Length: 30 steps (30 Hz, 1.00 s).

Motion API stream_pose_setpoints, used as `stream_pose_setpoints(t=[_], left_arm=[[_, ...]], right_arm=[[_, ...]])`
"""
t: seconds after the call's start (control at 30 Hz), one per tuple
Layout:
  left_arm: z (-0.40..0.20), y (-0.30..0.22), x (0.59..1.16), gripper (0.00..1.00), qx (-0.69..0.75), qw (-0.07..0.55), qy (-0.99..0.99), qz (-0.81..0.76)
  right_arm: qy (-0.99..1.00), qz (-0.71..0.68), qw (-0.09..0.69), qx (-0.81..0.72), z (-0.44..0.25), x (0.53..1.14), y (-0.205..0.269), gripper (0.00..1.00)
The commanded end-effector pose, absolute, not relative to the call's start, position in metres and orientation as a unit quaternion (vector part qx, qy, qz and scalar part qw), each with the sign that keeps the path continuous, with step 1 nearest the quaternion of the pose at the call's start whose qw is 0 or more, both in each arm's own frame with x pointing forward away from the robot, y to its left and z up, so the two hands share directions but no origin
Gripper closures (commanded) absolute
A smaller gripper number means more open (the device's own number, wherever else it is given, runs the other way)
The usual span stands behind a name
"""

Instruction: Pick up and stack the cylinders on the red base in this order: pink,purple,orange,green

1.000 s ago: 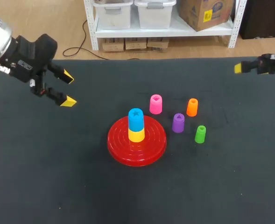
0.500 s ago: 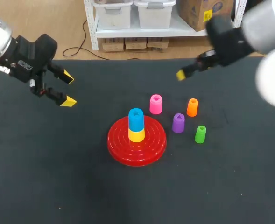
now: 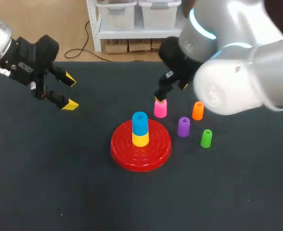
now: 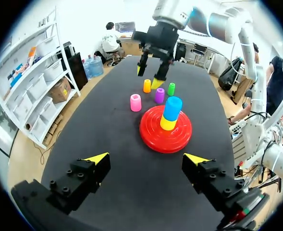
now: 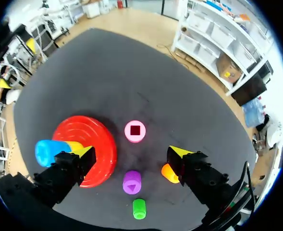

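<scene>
Pink cylinder (image 3: 160, 108) stands on the desk (image 3: 83, 183) just right of the red base (image 3: 158, 149), right pincer (image 5: 132, 152) hanging wide open above it, left pincer (image 3: 70, 92) also open, well off left.

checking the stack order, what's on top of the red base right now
A yellow cylinder stands at the middle of the red base, with a blue cylinder stacked on it. They cover the centre, so whatever lies under them is hidden.
</scene>
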State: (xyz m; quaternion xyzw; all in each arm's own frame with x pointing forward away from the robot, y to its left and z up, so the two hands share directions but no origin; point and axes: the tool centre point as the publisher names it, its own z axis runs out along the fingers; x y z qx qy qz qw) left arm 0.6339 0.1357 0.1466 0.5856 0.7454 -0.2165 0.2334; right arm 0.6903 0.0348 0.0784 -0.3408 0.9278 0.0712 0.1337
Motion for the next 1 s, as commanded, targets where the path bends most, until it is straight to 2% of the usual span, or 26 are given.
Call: stream_pose_setpoints(t=[0.03, 0.63, 1.0], left_arm=[[0.147, 0.136, 0.634, 0.00, 0.586, 0.232, 0.746, -0.216], [0.147, 0.136, 0.634, 0.00, 0.586, 0.232, 0.746, -0.216], [0.147, 0.136, 0.634, 0.00, 0.586, 0.232, 0.746, -0.216]], right_arm=[[0.932, 0.041, 0.131, -0.335, 0.058, 0.697, 0.041, 0.00], [0.933, 0.032, 0.130, -0.334, 0.051, 0.701, 0.040, 0.00], [0.955, -0.012, 0.062, -0.291, 0.043, 0.718, 0.058, 0.00]])
